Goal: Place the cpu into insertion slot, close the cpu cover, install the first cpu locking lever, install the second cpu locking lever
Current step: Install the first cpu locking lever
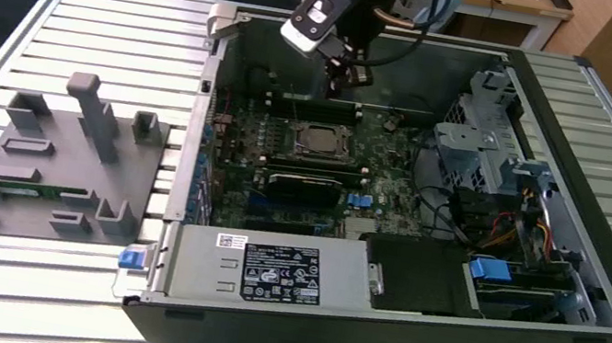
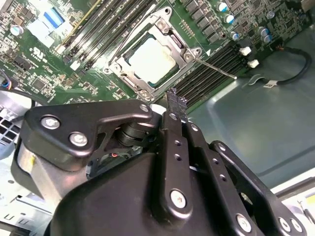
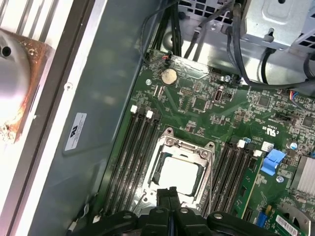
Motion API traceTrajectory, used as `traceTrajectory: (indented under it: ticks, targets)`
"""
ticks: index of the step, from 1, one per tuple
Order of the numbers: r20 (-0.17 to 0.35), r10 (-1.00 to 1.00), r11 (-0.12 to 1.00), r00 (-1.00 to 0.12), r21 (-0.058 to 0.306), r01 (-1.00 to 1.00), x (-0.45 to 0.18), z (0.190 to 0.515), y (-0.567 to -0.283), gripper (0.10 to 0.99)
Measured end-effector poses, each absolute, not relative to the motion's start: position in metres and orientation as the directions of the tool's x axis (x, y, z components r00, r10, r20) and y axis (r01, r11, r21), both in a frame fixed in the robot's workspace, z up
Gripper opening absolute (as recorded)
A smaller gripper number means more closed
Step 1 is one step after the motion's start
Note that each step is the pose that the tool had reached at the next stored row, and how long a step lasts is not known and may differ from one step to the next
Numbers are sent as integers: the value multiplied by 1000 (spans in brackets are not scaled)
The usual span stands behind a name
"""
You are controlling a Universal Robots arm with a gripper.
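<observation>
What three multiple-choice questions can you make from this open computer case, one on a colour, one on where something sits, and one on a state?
1. What colour is the fixture beside the computer case?
A grey; B red; C yellow.
2. Where is the cpu?
A on the fixture; B in the insertion slot; C loose on the case floor.
3. How does the cpu cover stand?
A raised upright; B lying down over the cpu; C taken off.

Answers:
1 A, the exterior view shows it grey all over.
2 B, its pale top shows inside the socket in both wrist views.
3 B, the frame lies flat on the chip's edges, with the top showing through its window.
</observation>
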State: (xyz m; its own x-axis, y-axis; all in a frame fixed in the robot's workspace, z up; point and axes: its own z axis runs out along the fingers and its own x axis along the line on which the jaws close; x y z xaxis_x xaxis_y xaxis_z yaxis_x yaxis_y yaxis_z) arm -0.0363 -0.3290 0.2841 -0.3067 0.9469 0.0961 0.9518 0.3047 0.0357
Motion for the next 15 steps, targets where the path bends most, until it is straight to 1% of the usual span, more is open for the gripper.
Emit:
traceTrajectory:
  ticks: [15]
  targets:
    - [96,928,357,-359,36,933,-36,284,-329,106]
